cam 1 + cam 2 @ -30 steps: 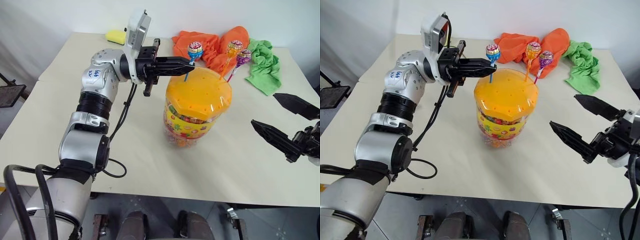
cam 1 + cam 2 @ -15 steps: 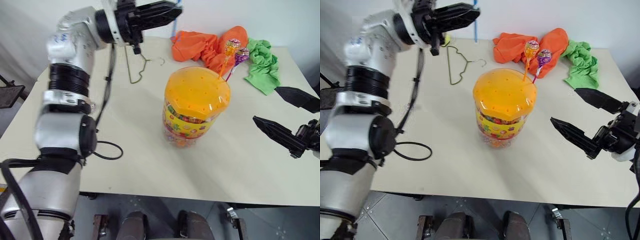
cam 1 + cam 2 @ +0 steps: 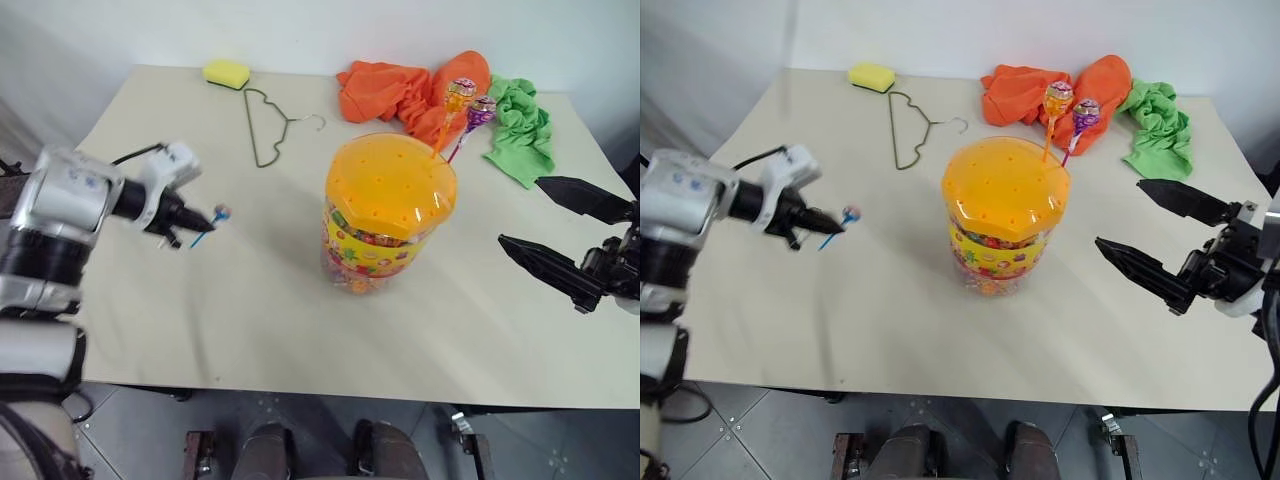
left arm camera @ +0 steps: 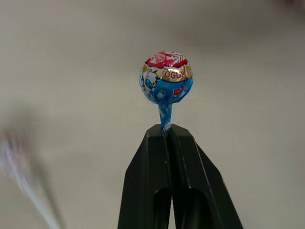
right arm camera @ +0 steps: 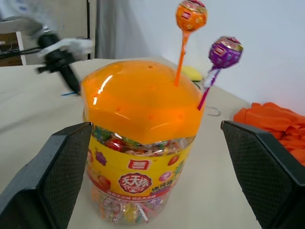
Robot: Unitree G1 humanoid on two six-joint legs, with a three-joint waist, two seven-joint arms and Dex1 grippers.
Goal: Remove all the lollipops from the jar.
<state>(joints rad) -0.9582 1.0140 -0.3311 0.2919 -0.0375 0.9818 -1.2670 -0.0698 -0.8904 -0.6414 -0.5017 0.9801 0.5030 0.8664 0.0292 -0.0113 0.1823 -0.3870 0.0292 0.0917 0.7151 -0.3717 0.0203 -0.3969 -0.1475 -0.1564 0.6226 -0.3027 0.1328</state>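
Observation:
The jar (image 3: 388,210) stands mid-table, a clear tub with a domed orange lid and yellow label. Two lollipops stick up from the lid's far right side, an orange one (image 3: 459,95) and a purple one (image 3: 483,110). My left gripper (image 3: 196,223) is low over the table's left part, well left of the jar, shut on the stick of a blue lollipop (image 4: 166,83). My right gripper (image 3: 575,240) hangs open to the right of the jar, nothing between its fingers, with the jar (image 5: 138,138) straight ahead of it.
At the table's far side lie a yellow sponge (image 3: 227,73), a wire hanger (image 3: 268,127), orange cloths (image 3: 415,85) and a green cloth (image 3: 520,128). The tabletop (image 3: 250,310) is bare around the jar's front and left.
My left arm has pulled the blue lollipop up out of the lid, then swung it left and down towards the table. The right gripper has stayed put.

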